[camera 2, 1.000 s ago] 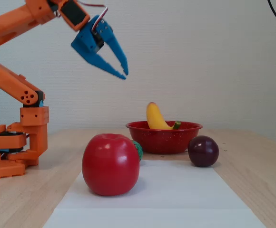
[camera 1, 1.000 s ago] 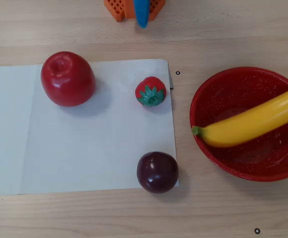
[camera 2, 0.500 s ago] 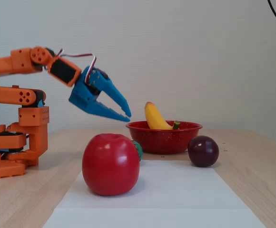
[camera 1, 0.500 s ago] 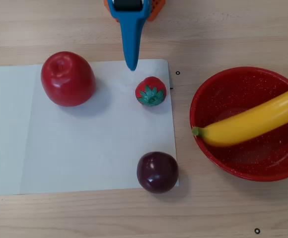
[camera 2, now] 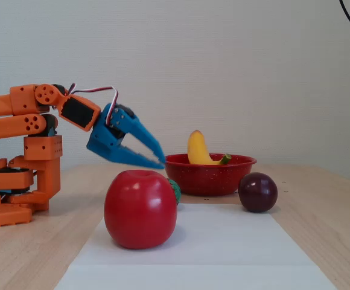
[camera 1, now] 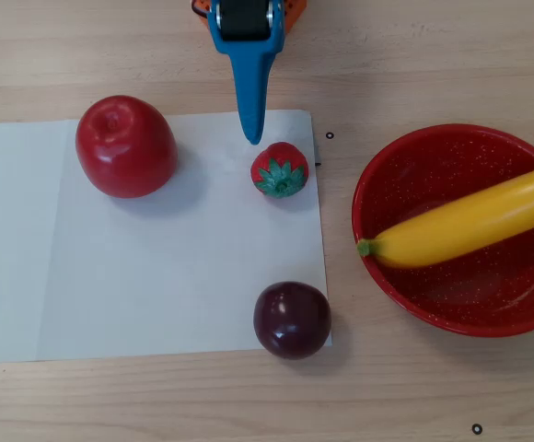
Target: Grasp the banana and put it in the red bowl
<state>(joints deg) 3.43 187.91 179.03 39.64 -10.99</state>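
The yellow banana lies inside the red bowl at the right of the overhead view. Its green stem rests at the bowl's left rim and its far end runs past the picture's right edge. In the fixed view the banana stands up out of the red bowl. My blue gripper hangs above the table to the left of the bowl, its tips just above a strawberry. In the fixed view the gripper has its fingertips together and holds nothing.
A white paper sheet carries a large red apple, a small strawberry and a dark plum at its right edge. The orange arm base stands at the left of the fixed view.
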